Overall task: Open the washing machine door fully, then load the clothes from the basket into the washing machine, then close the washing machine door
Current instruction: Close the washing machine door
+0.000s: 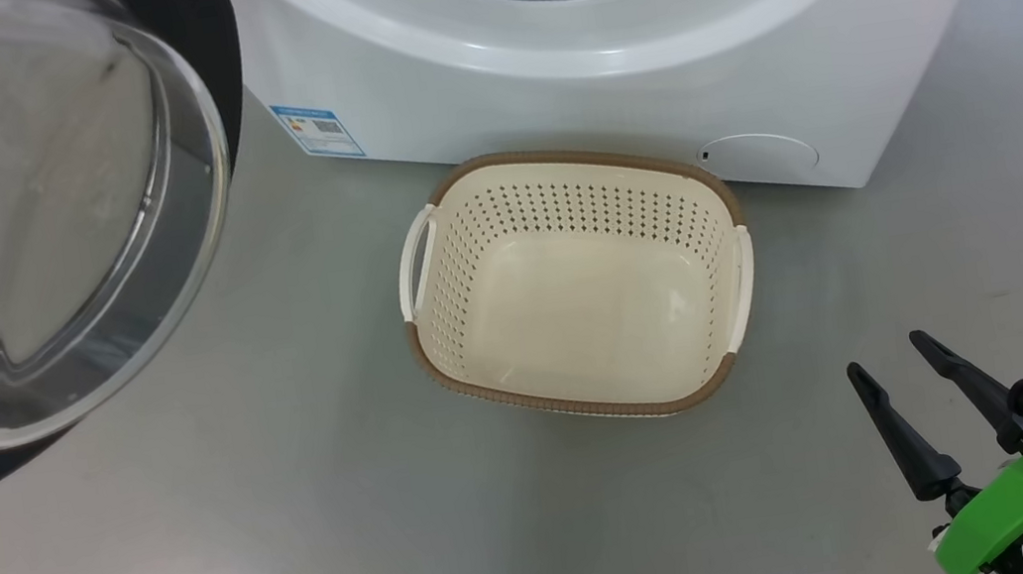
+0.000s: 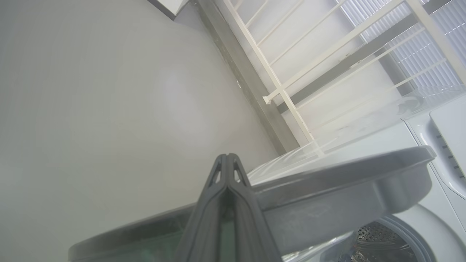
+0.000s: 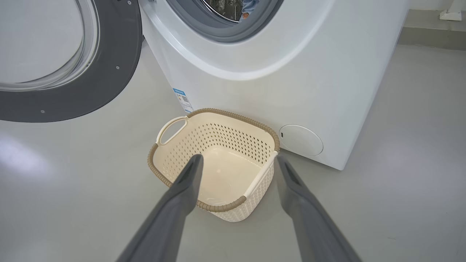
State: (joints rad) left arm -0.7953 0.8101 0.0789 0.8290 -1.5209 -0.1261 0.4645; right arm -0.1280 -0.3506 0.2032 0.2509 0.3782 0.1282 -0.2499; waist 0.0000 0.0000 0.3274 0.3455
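Your right claw (image 1: pixel 885 353) is spread wide at the lower right of the head view, with nothing between its two dark fingers. Your left claw (image 2: pixel 227 157) is pinched tight, tips together, at the bottom middle of its wrist view. It rises in front of the washing machine door (image 1: pixel 32 224), and you cannot tell whether it touches the rim.

Count one door, hanging open at the upper left of the head view, and one washing machine (image 1: pixel 603 84) across the top. One basket (image 1: pixel 553 158) sits in the centre with two white handles (image 1: pixel 416 265), its cream floor bare. One light blue scrap of the clothes (image 3: pixel 250 5) shows inside the drum mouth at the top edge of the right wrist view. One blue label (image 1: pixel 317 131) and one round flap (image 1: pixel 758 155) sit low on the machine's front.

The basket's upper rim lies just beside the machine's base. Grey floor (image 1: pixel 254 523) runs open between the door's edge and the basket, and between the basket and your right claw.
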